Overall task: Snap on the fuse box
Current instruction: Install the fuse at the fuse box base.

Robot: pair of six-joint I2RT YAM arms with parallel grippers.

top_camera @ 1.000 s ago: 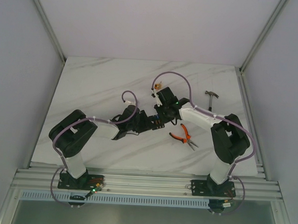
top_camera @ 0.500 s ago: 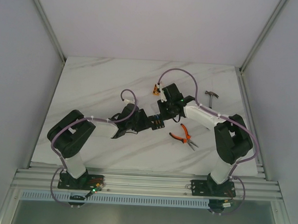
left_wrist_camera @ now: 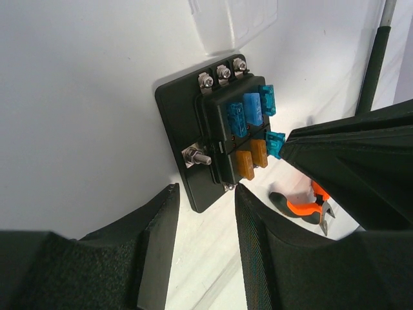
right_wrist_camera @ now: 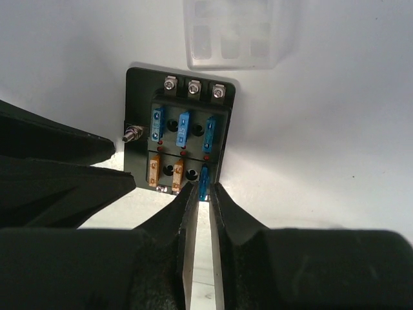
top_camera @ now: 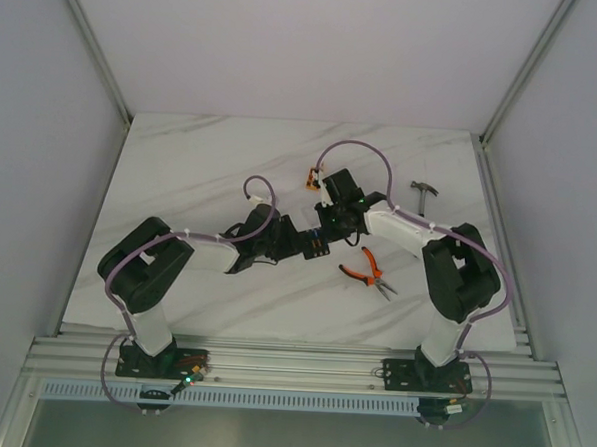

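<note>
The fuse box is a black plate lying flat on the white table, with blue and orange fuses in its raised block. My left gripper is open, and the plate's near corner lies between its fingertips without touching them. My right gripper is shut on a blue fuse that stands in the box's last slot. That same fuse shows in the left wrist view under the right finger. From above, both grippers meet over the box.
A clear plastic cover lies just beyond the box. Orange-handled pliers lie to its right, a small hammer farther right, and a small orange block behind the right wrist.
The right wrist has shifted slightly nearer the fuse box and its jaws have narrowed. The left arm has barely moved.
</note>
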